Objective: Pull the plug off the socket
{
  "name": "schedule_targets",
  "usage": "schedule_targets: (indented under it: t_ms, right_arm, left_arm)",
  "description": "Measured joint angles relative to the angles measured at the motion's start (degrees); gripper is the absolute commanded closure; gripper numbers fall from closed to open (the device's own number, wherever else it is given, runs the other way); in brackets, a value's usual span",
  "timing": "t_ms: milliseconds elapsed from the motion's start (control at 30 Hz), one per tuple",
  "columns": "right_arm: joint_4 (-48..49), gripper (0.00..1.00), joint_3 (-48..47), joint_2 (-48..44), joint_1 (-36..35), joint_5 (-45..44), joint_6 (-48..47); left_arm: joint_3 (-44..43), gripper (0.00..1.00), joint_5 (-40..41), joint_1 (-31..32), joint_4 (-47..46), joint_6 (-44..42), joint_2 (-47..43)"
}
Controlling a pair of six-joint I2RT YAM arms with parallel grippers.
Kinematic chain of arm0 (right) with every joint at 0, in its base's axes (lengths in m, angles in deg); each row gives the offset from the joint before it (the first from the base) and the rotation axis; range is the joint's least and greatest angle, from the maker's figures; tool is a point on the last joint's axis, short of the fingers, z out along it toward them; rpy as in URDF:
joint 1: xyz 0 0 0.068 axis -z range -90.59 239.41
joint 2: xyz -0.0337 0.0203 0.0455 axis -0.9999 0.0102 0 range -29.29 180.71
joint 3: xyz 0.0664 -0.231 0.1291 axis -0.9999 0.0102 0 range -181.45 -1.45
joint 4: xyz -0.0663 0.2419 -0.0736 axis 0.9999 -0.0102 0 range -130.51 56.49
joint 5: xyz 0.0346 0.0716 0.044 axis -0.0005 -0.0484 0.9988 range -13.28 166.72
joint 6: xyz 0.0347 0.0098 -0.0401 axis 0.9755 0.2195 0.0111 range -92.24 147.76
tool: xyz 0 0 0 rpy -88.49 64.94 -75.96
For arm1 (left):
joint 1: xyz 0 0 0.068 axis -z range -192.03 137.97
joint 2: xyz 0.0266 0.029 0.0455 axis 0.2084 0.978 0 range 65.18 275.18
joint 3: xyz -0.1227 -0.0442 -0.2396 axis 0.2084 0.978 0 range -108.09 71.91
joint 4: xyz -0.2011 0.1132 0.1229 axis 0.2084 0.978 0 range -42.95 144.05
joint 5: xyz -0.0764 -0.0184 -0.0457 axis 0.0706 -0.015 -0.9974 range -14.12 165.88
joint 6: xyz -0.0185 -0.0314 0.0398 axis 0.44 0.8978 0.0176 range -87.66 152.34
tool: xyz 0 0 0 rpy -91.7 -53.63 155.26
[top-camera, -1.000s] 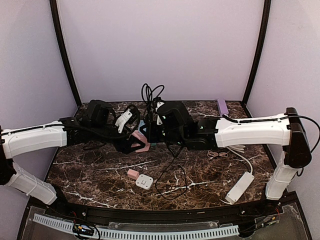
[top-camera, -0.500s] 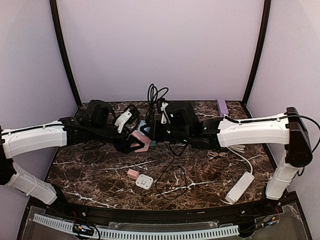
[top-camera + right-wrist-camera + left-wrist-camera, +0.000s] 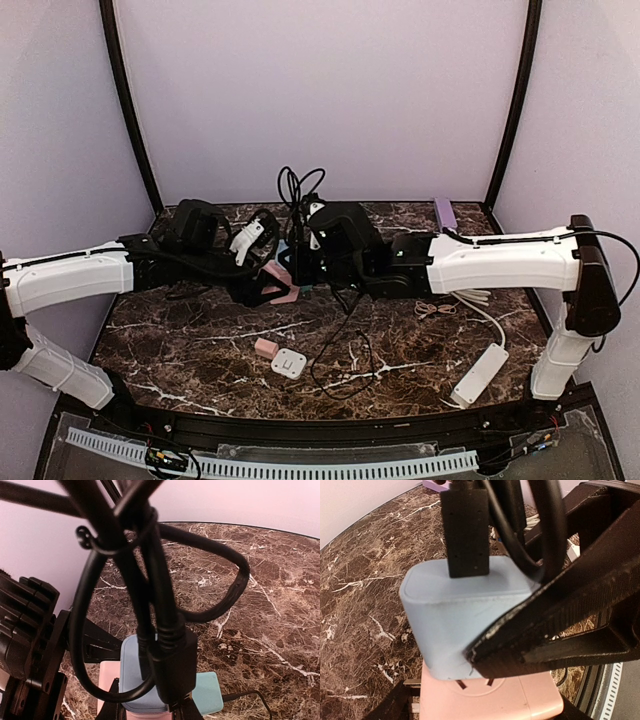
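From above, your left end effector [image 3: 264,291] sits half open around the pink socket [image 3: 284,284] mid-counter, probably bracing it. The right end effector [image 3: 303,262] meets it from the other side, with a black lead [image 3: 293,185] looping up. The left wrist view shows the plug [image 3: 455,605], a pale blue block, seated on the socket. In the right wrist view, that end effector is pinched nearly closed on the plug, seemingly at its black connector, ready to pull. The dark marbled counter [image 3: 200,345] also carries a white power strip [image 3: 480,372], and lilac walls enclose it.
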Motion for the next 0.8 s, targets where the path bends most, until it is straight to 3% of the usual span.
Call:
schedule_targets:
  t_ms: [333,800]
  right_arm:
    - [-2.45,1.00,-1.77,0.72,-1.09,-3.65,-1.70]
    - [2.58,1.00,3.45,-1.55,3.08,6.86,4.92]
  left_arm:
    - [0.00,0.93,-0.04,0.00,0.00,-0.07,0.02]
    - [0.00,0.94,0.04,0.00,-0.04,-0.17,0.63]
